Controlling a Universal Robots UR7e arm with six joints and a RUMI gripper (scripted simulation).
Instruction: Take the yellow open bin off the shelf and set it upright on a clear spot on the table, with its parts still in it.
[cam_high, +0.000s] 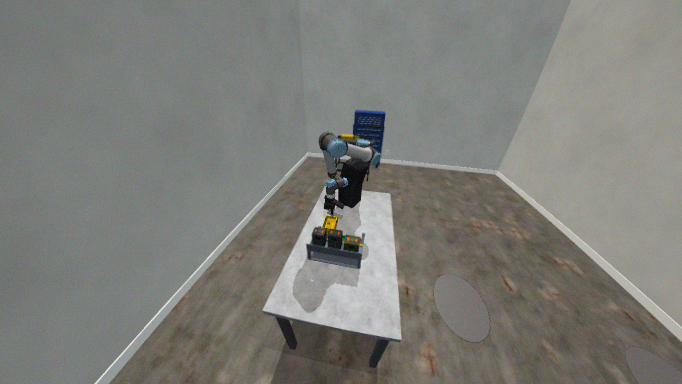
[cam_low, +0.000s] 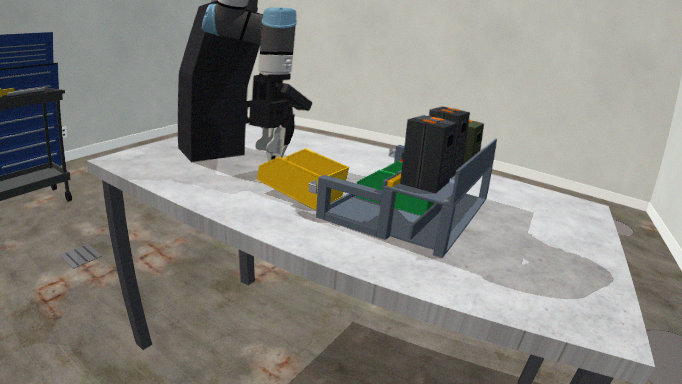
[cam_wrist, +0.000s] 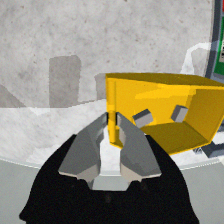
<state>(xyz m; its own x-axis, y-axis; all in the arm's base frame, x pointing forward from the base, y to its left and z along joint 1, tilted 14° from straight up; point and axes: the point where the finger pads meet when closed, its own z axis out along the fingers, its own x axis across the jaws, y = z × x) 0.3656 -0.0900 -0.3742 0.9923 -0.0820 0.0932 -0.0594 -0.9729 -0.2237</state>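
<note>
The yellow open bin (cam_low: 301, 176) is low over the table just outside the grey shelf (cam_low: 407, 202), between the shelf and the black robot base. My gripper (cam_low: 274, 152) is shut on the bin's near wall edge. In the wrist view the two grey fingers pinch the yellow wall, and the bin (cam_wrist: 162, 112) holds small grey parts (cam_wrist: 179, 112) inside. In the top view the bin (cam_high: 330, 222) shows as a small yellow patch under the gripper, behind the shelf (cam_high: 335, 252). I cannot tell whether its bottom touches the table.
The shelf holds a green bin (cam_low: 395, 187), two black boxes with orange tops (cam_low: 434, 147) and a dark green box (cam_low: 474, 137). The robot base (cam_low: 212, 85) stands at the table's far end. A blue tool cabinet (cam_low: 25, 100) and a cart stand off the table.
</note>
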